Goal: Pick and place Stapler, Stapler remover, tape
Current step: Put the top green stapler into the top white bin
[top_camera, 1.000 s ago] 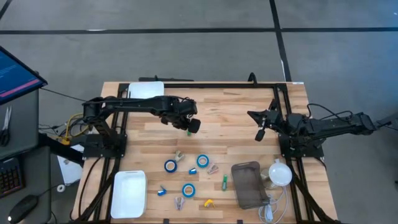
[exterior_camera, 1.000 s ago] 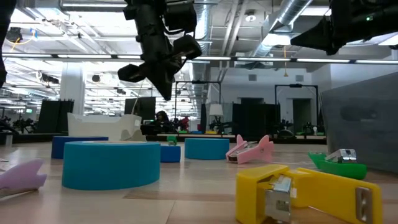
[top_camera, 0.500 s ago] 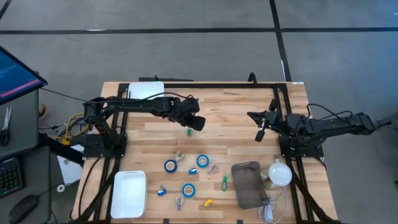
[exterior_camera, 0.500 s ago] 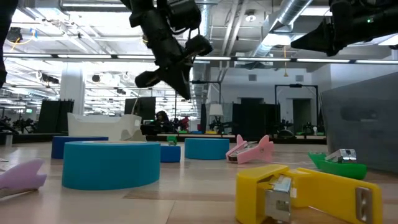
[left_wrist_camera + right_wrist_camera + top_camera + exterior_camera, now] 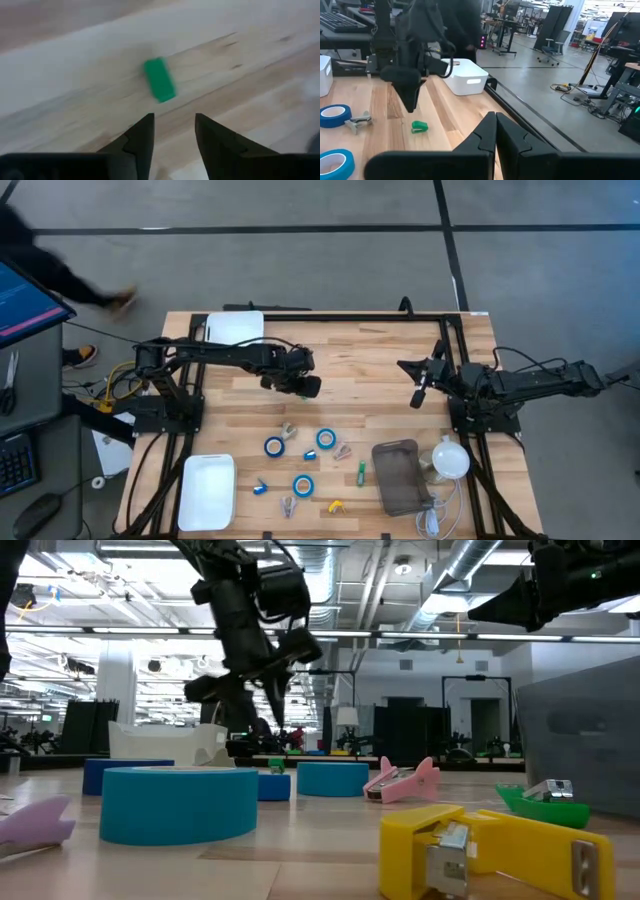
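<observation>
A small green stapler (image 5: pixel 160 80) lies flat on the wooden table (image 5: pixel 370 360), also seen in the right wrist view (image 5: pixel 419 127). My left gripper (image 5: pixel 172 117) hangs just above it, fingers pointing down and open, with nothing between them; in the high view it (image 5: pixel 303 387) covers the stapler. Three blue tape rolls (image 5: pixel 274 446) (image 5: pixel 326 438) (image 5: pixel 303 485) lie flat nearer the front. Pink staple removers (image 5: pixel 400 780) and a yellow stapler (image 5: pixel 490 850) lie among them. My right gripper (image 5: pixel 418 395) waits shut above the table's right side.
One white tray (image 5: pixel 237 326) stands at the far left corner and another (image 5: pixel 207 490) at the near left. A grey bin (image 5: pixel 400 476) and a white round device (image 5: pixel 450 457) lie at the near right. A person's leg (image 5: pixel 60 275) passes beyond the table's far left.
My left gripper swung a little toward the table's right edge, then came back and went down over the green stapler, which has stayed where it lay. A person has walked into the high view at the far left.
</observation>
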